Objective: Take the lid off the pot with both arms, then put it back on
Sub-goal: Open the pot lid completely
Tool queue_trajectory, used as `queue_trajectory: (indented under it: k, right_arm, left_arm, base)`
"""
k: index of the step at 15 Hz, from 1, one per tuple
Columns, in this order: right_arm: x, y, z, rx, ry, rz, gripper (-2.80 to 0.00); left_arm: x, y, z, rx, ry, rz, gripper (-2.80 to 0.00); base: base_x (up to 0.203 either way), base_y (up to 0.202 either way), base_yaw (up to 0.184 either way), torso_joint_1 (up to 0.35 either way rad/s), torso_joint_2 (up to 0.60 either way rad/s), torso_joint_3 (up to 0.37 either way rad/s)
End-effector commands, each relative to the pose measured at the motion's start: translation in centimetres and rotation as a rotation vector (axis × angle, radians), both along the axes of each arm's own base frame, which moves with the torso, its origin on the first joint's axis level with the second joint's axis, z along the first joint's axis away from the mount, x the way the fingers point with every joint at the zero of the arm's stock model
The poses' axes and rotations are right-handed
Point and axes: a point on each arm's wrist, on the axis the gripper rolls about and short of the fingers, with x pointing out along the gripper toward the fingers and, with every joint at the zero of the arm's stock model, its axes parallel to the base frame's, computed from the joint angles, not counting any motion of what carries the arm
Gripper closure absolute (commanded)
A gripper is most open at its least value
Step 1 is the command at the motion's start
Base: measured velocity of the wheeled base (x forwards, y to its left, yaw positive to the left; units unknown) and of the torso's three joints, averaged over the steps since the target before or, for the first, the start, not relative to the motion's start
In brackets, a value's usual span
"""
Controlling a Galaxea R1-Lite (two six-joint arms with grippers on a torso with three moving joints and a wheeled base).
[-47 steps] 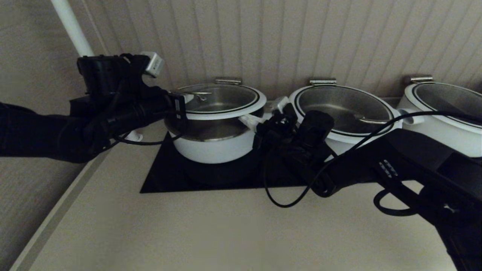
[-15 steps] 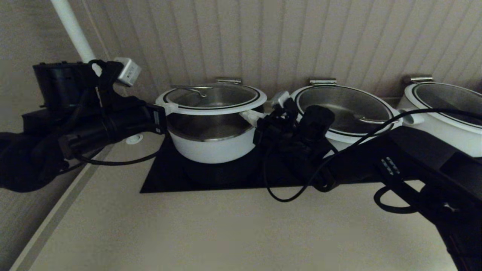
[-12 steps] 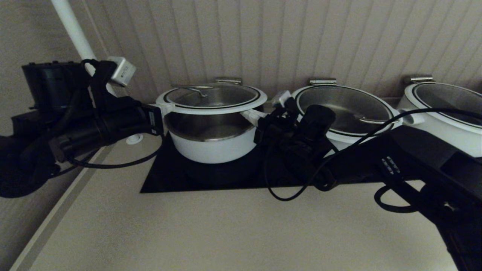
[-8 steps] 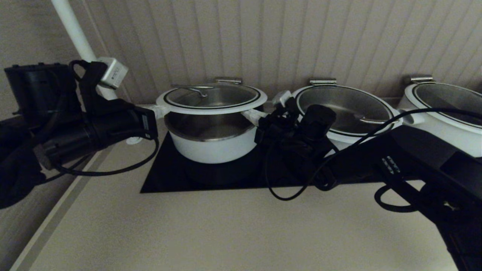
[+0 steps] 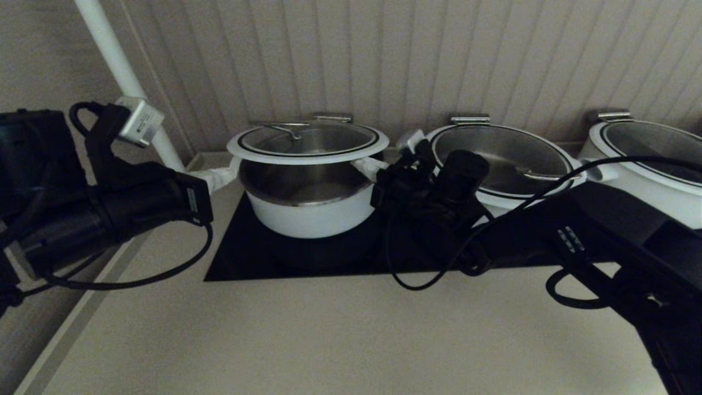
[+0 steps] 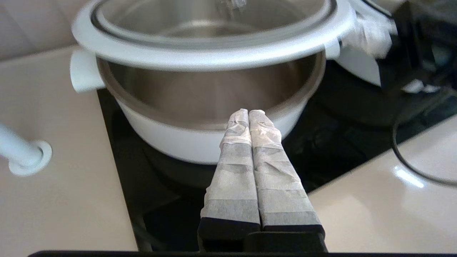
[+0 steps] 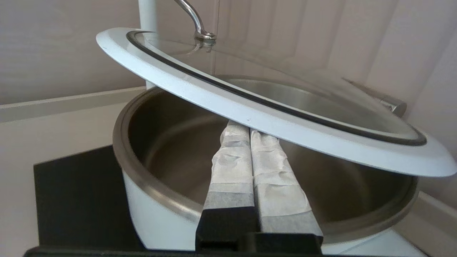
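Note:
The lid (image 5: 307, 144), glass with a broad white rim, sits raised and tilted above the pot (image 5: 310, 211), and the pot's steel inside shows under it. My right gripper (image 5: 363, 164) is shut, its fingers together under the lid's right rim and bearing it up; the right wrist view shows the lid (image 7: 271, 107) lying on the right gripper (image 7: 246, 129) over the pot (image 7: 150, 185). My left gripper (image 5: 230, 169) is shut and empty, off the pot's left side. In the left wrist view the left gripper (image 6: 249, 113) is below the lid (image 6: 200, 53), in front of the pot (image 6: 178, 142) and apart from both.
The pot stands on a black cooktop (image 5: 241, 258). Two wider white pots with lids (image 5: 499, 159) (image 5: 652, 156) stand to its right, close behind my right arm. A white pole (image 5: 118, 68) rises at the back left, its base (image 6: 26, 157) by the left gripper. The counter's left edge (image 5: 82, 318) runs below my left arm.
My left gripper has let go of the lid's left rim and drawn back left, away from the pot. The lid stays raised on my right gripper, which has hardly moved.

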Motion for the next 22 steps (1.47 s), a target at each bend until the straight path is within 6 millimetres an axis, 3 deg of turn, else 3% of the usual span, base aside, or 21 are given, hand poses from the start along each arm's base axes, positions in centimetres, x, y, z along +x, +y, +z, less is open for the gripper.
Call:
queue_trajectory:
  k: [1, 5, 7, 14, 22]
  right_arm:
    - [0.2, 0.1, 0.8, 0.012, -0.024, 0.002, 0.0]
    - [0.6, 0.4, 1.0, 0.01, -0.023, 0.002, 0.0]
    - [0.6, 0.4, 1.0, 0.01, -0.024, 0.002, 0.0]
    - [0.6, 0.4, 1.0, 0.009, -0.024, 0.001, 0.0]
    - [0.5, 0.4, 1.1, 0.009, -0.026, 0.002, 0.0]
  left_arm:
    - [-1.3, 0.3, -0.3, 0.0, 0.002, -0.003, 0.0]
    - [-2.4, 0.5, -2.2, 0.014, 0.055, -0.008, 0.0]
    - [-2.0, 0.3, -2.7, 0.019, 0.079, -0.01, 0.0]
    - [2.1, -1.4, -3.0, 0.006, 0.023, -0.029, 0.0]
    - [4.6, -3.1, -2.9, 0.005, 0.008, -0.063, 0.0]
  base:
    - [0.0, 0.0, 0.0, 0.0, 0.0, 0.0]
    - [0.0, 0.0, 0.0, 0.0, 0.0, 0.0]
    - [0.0, 0.0, 0.0, 0.0, 0.0, 0.0]
    - [0.0, 0.0, 0.0, 0.0, 0.0, 0.0]
    - [0.0, 0.0, 0.0, 0.0, 0.0, 0.0]
